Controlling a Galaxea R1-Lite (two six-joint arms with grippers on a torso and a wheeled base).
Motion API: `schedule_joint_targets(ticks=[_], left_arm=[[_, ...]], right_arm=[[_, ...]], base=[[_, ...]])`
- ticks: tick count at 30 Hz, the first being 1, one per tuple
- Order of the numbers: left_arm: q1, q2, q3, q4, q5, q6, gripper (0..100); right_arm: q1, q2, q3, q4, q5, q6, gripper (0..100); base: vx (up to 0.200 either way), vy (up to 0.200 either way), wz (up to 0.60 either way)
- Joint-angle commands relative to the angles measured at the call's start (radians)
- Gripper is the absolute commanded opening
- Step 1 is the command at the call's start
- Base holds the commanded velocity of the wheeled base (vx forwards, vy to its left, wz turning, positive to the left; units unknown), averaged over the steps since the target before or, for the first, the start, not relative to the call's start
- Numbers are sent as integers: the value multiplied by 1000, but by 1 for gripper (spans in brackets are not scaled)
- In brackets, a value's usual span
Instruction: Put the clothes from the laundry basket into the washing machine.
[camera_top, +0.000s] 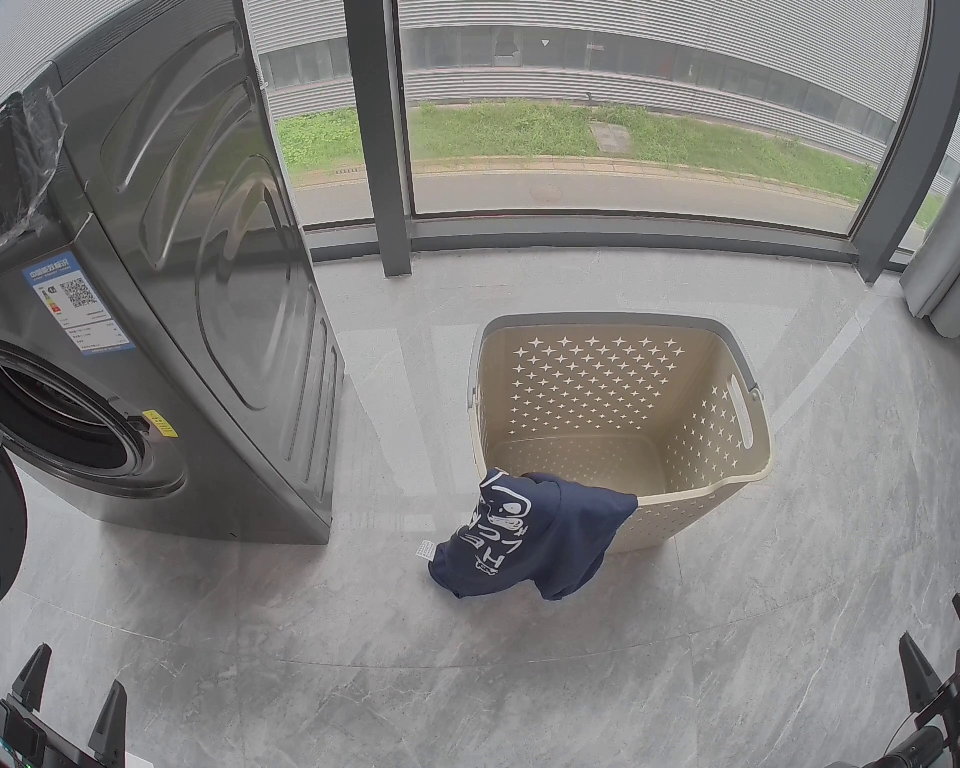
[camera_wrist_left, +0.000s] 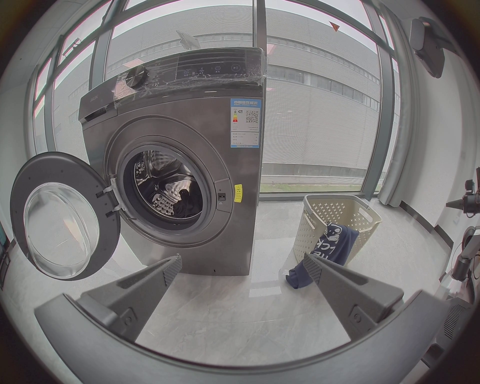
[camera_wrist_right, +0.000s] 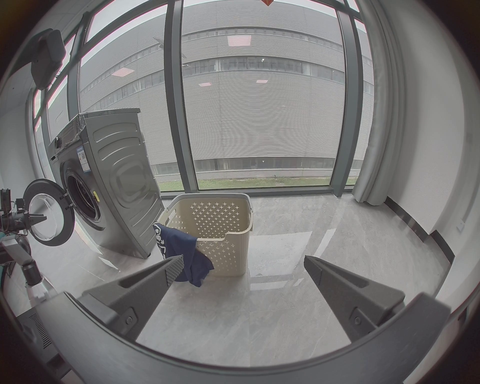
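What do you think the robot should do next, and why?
Probably reach the right gripper, open and holding nothing, toward the navy T-shirt. The shirt hangs over the near rim of the laundry basket, and the door of the washing machine stands open, ready for loading.

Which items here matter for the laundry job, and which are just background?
Job: navy shirt draped over laundry basket rim; washing machine, door open; left hand, right hand, both open.
Background: curtain; window frame.
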Motion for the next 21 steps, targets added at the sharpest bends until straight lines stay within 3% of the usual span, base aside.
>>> schedule_joint_targets(ticks=[1,5,8,9,10,13,17,21], left_arm=[[0,-15,18,0,0,2,100],[0,-15,18,0,0,0,100],[0,-15,18,0,0,0,100],[0,-15,18,0,0,0,100],[0,-15,18,0,0,-1,100],[0,-15,18,0,0,-1,100],[0,-15,18,0,-2,-3,100],[0,-15,18,0,-2,-3,100]], right_arm=[[3,99,-24,-12,35,0,100],[3,242,-45,-66,108,0,100],[7,432,-47,-216,174,5,100],[7,432,-47,-216,174,5,100],[27,532,-47,-303,187,9,100],[110,653,-42,-411,184,19,100],[217,731,-47,-451,173,22,100],[254,794,-68,-475,173,46,100]], base=[[0,0,0],[0,0,0],[0,0,0],[0,0,0],[0,0,0],[0,0,0],[0,0,0],[0,0,0]])
